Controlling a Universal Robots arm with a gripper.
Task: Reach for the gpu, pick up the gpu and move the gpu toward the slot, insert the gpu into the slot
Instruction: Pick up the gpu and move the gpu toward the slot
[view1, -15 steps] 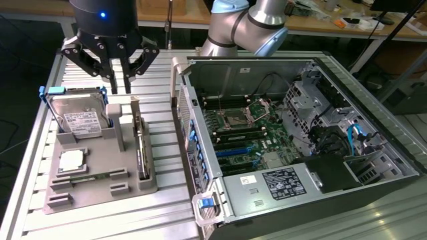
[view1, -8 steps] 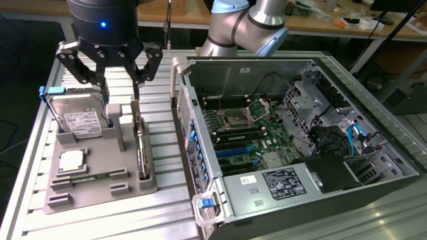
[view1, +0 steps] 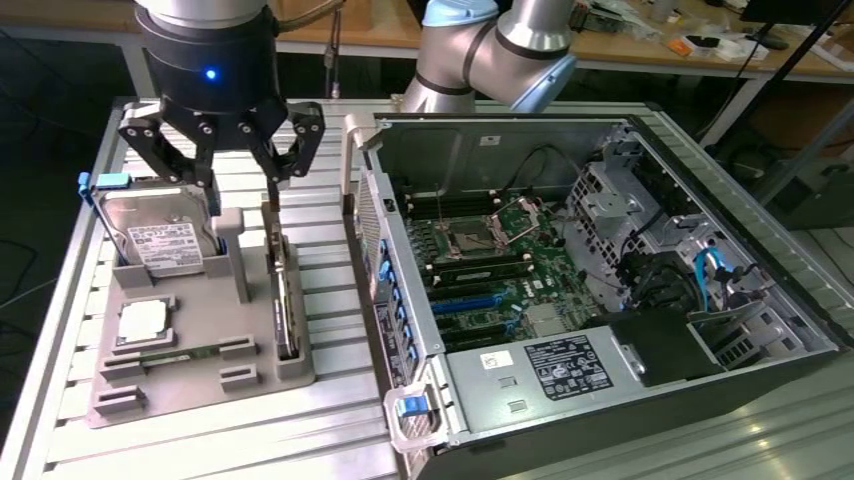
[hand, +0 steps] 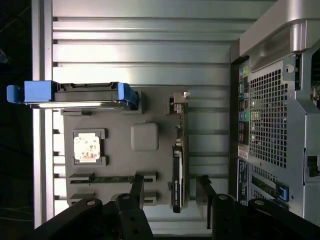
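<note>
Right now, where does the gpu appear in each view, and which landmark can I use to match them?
Exterior view: the gpu stands on edge in the gray holder, at its side toward the exterior view's right, beside the case.
Wrist view: the gpu stands on edge at the holder's side nearest the case.
Shared landmark: the hard drive with blue ends, on the same holder.
</note>
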